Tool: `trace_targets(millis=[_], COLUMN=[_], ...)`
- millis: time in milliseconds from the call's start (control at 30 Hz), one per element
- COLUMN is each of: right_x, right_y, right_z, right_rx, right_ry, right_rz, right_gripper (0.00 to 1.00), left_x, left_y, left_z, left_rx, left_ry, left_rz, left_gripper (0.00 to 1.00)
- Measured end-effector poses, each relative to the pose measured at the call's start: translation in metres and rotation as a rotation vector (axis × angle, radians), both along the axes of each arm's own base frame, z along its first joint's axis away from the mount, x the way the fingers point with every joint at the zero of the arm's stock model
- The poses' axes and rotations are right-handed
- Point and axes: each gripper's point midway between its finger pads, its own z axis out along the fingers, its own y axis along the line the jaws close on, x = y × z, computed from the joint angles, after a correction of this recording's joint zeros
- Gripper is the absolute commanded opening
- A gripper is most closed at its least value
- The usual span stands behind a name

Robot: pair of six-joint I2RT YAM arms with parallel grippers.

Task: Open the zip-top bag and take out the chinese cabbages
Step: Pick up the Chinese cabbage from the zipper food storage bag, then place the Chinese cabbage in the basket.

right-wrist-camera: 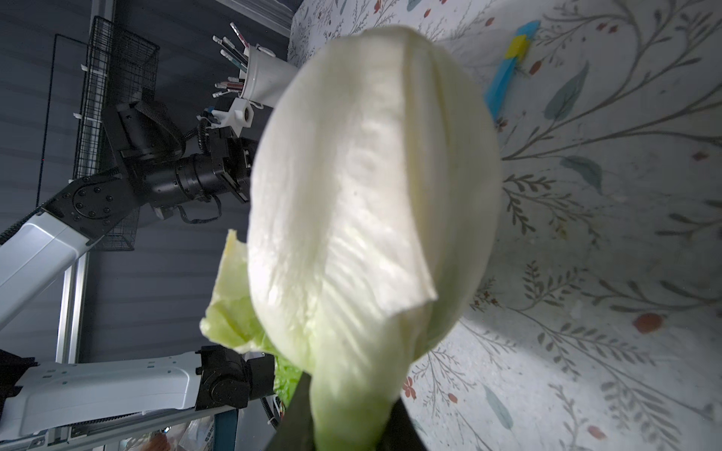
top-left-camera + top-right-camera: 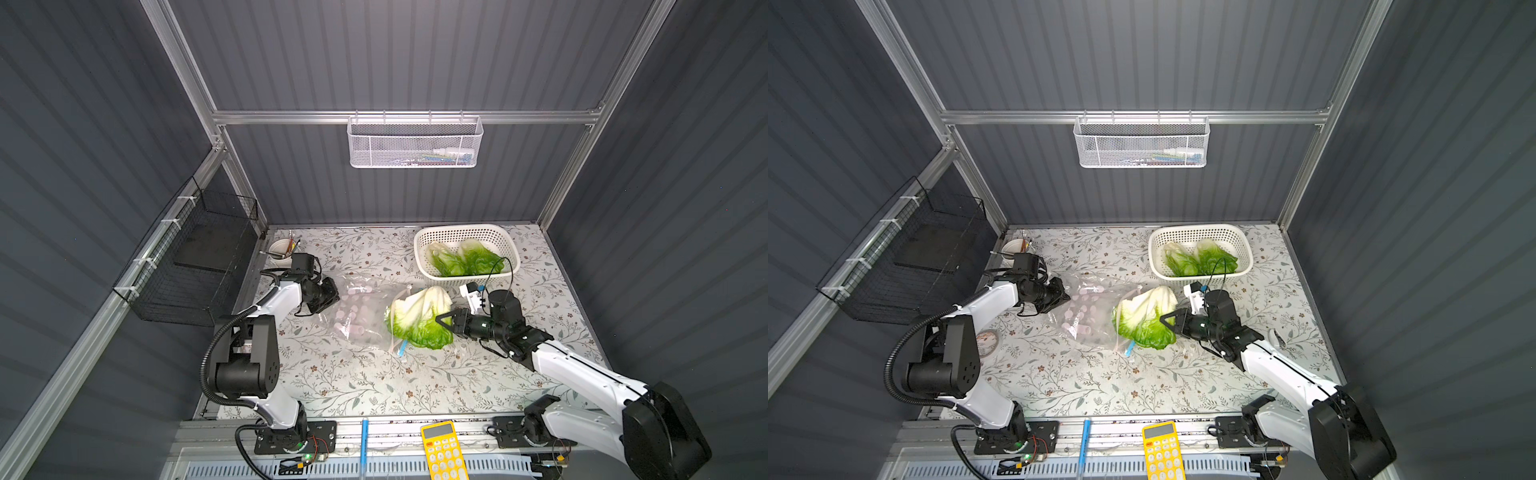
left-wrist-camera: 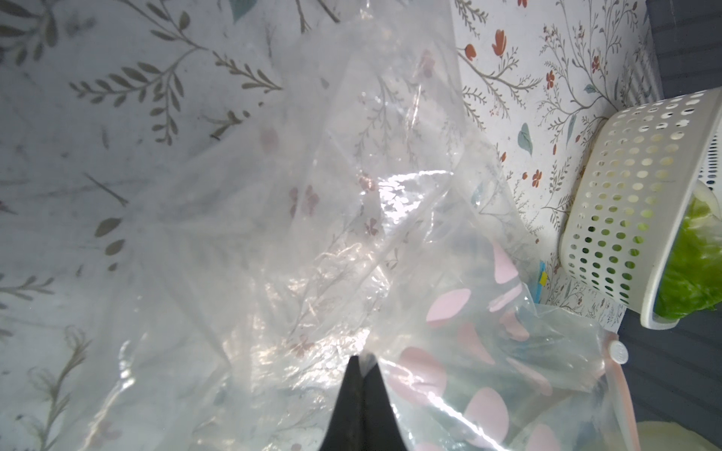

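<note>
Right gripper (image 2: pixel 443 322) was clamped on the cabbage (image 2: pixel 415 320), left gripper (image 3: pixel 363 361) pinched the bag (image 2: pixel 359 318); a slow, straight pull seemed best.

The cabbage (image 2: pixel 419 320) is white and bright green. The bag (image 2: pixel 357 307) is clear with pink patches. The basket (image 2: pixel 457 229) is white. The table (image 2: pixel 353 382) shows grey sprigs and rust-red flowers. The calculator (image 2: pixel 442 453) is yellow.

Floral table (image 2: pixel 353 382) bears basket (image 2: pixel 465 228), bag (image 2: pixel 357 316), pen cup (image 2: pixel 279 249).
</note>
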Motion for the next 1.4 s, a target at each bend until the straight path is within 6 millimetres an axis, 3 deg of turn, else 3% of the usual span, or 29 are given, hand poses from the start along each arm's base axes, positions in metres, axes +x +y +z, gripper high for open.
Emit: trace_targets(millis=[567, 1233, 1400], right_x=[0.009, 0.008, 0.01], right_y=[-0.045, -0.067, -0.069], right_z=[0.039, 0.033, 0.039], right_rx=[-0.046, -0.109, -0.113], right_ry=[-0.156, -0.144, -0.157], right_rz=[-0.194, -0.251, -0.255], right_gripper=[0.0, 0.0, 0.0], left_x=[0.002, 0.002, 0.002], left_y=[-0.004, -0.012, -0.012], left_z=[0.003, 0.006, 0.007], left_rx=[-0.025, -0.06, -0.056], left_ry=[-0.012, -0.026, -0.034], left_rz=[-0.012, -0.052, -0.06], left_gripper=[0.0, 0.66, 0.76])
